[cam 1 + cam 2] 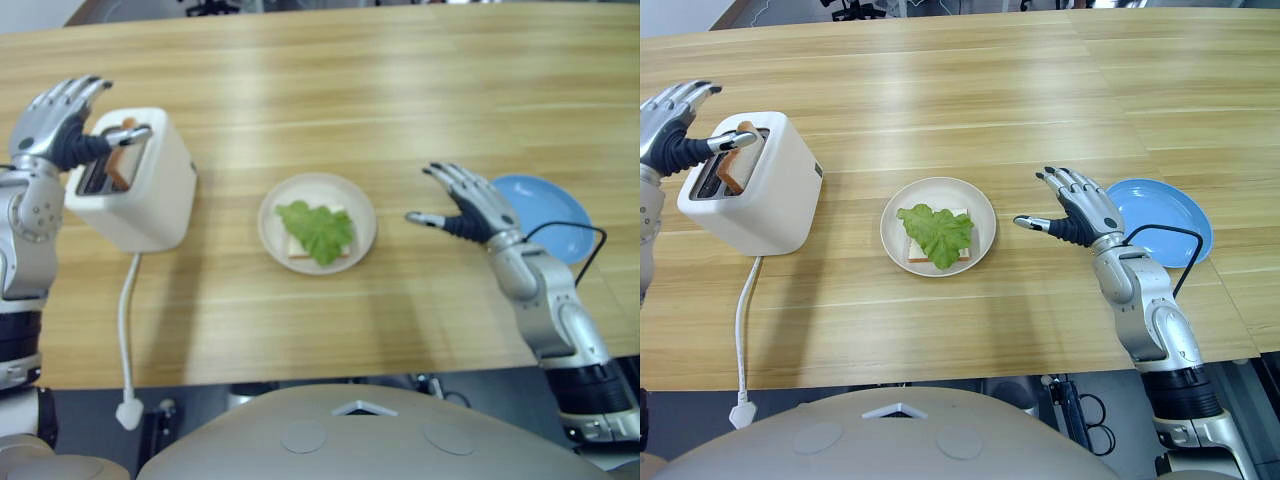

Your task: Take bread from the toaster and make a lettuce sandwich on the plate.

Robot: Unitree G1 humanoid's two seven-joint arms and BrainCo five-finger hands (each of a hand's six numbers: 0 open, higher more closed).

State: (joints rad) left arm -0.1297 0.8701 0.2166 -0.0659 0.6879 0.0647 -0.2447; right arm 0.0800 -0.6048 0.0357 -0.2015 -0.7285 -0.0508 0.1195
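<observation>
A white toaster [140, 190] stands at the left of the wooden table, with a slice of bread [120, 165] sticking up from its slot. My left hand [60, 125] hovers over the toaster's left side, fingers spread open, thumb tip near the top of the bread. In the middle lies a cream plate [355, 200] bearing a slice of bread [915, 250] with a green lettuce leaf [318, 230] on top. My right hand [470, 205] is open, palm down, to the right of the plate, holding nothing.
A blue plate [545, 205] lies just beyond my right hand near the table's right edge, with a black cable [570, 235] looping over it. The toaster's white cord [125, 320] trails over the table's front edge to a hanging plug [128, 413].
</observation>
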